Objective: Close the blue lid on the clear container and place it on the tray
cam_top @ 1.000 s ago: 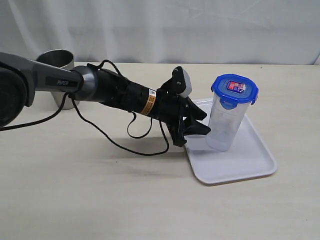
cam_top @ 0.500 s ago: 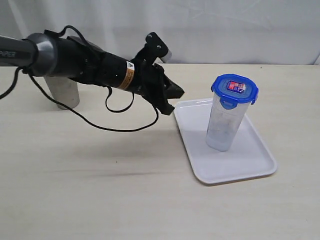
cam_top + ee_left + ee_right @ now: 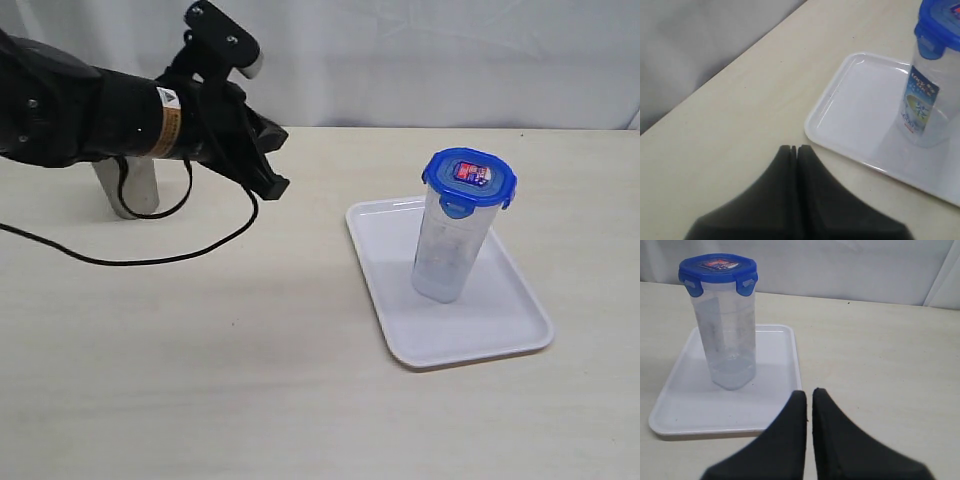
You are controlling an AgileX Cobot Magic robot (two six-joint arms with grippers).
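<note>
Black left arm [image 3: 90, 125] aloft, tool [image 3: 277, 188] closed

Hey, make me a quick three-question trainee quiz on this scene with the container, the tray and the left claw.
1. Fill in: the left claw is ____ (open or shut).
2. True or false: the blue lid sits on top of the clear container.
3. How is the container placed? A) upright on the white tray B) lying flat on the tray C) held in the left claw

Key: 1 shut; 2 true; 3 A.
</note>
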